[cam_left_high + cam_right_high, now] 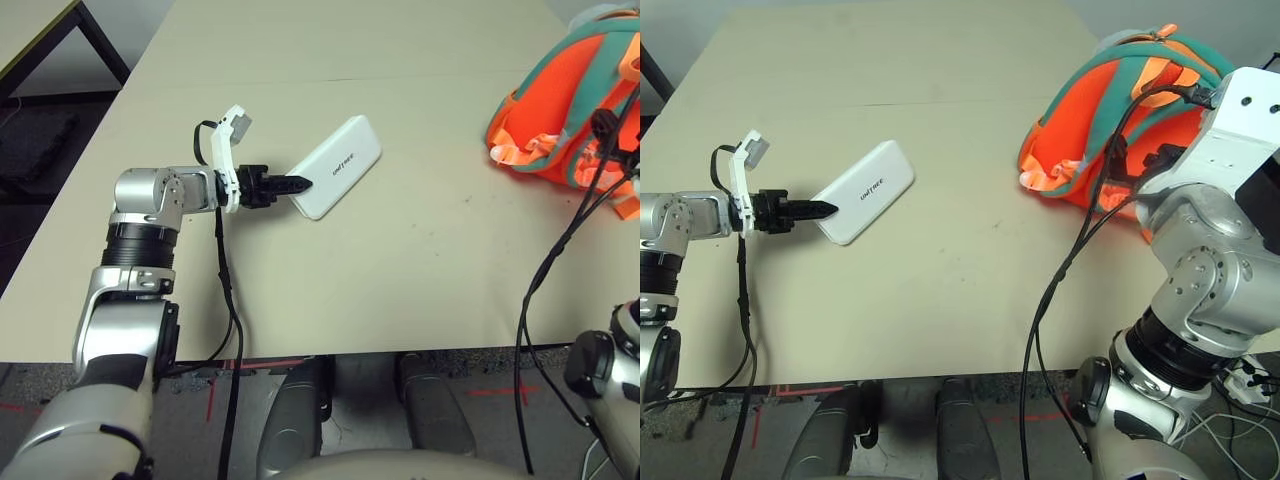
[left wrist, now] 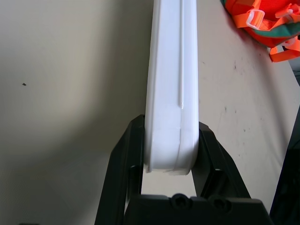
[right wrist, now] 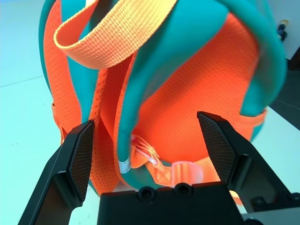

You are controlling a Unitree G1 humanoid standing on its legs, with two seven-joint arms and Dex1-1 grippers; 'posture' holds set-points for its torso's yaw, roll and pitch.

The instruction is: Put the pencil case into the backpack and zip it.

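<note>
One pencil case (image 1: 338, 166), one backpack (image 1: 1110, 120), two tools. The pencil case is flat, hard-looking, smooth white with rounded corners and small black lettering; it is held at about eleven o'clock just above the beige tabletop (image 1: 400, 260), its near end clenched between the left tool's (image 1: 296, 185) black fingers (image 2: 123, 164). The backpack, rounded, of orange mesh with teal trim and woven orange webbing, sits at two o'clock. The right tool (image 3: 150, 145) is released, its ribbed pads spread wide just before the backpack's straps.

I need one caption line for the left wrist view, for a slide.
Left claw shut on the white pencil case above the table, orange backpack beyond.
</note>
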